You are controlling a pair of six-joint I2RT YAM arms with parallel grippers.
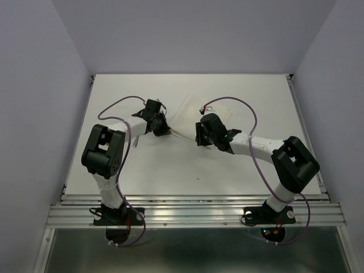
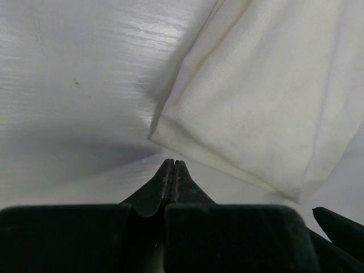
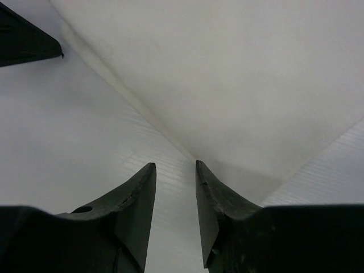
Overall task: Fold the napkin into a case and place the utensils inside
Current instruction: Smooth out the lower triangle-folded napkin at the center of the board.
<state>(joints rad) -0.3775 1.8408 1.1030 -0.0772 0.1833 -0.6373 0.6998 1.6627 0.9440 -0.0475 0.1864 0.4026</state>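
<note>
Your left gripper (image 2: 173, 168) is closed tight, empty, beside the napkin (image 2: 256, 102) corner; your right gripper (image 3: 175, 169) has jaws parted, empty, at its edge

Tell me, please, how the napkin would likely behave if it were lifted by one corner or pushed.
The napkin looks thin and soft, so it would probably droop from a pinch. Its folded layers seem loose and may fall open. On the smooth table, a push would likely bunch or slide it.
</note>
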